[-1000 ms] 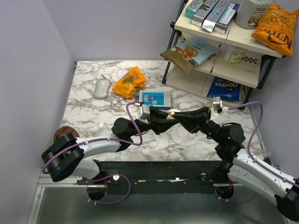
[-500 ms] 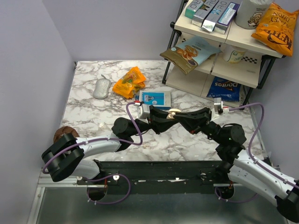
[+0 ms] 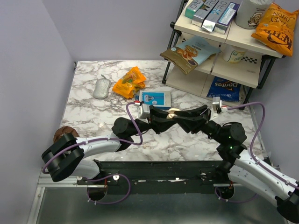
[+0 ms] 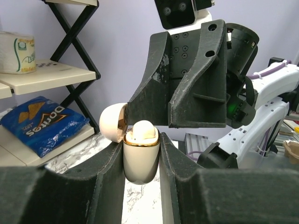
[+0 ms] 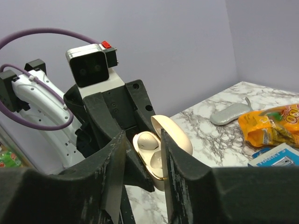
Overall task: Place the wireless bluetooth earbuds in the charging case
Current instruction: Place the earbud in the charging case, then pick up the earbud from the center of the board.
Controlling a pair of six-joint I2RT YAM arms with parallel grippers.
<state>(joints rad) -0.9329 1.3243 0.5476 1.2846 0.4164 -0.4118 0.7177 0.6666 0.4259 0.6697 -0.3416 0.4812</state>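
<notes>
My left gripper (image 4: 141, 154) is shut on the charging case (image 4: 140, 161), a cream-white pill shape with a gold rim, held upright above the table. Its lid (image 4: 112, 122) is hinged open. One cream earbud (image 4: 143, 129) sits in the case's top. In the right wrist view that earbud (image 5: 148, 139) fills the far slot and the near slot (image 5: 158, 161) looks empty. My right gripper (image 5: 142, 140) is open, holds nothing, and its fingers hover just above the open case beside the lid (image 5: 174, 133). In the top view the two grippers meet at the case (image 3: 173, 111). No other earbud shows.
Behind the grippers lie a blue-and-white box (image 3: 154, 98), an orange snack bag (image 3: 129, 82) and a grey pouch (image 3: 101, 87). A shelf rack (image 3: 224, 42) with snack bags stands at the back right, a Doritos bag (image 3: 223, 88) at its foot. A brown lump (image 3: 60, 133) sits at the left edge.
The right wrist has shifted very slightly. Both grippers stay together at the open case, and the left keeps its hold.
</notes>
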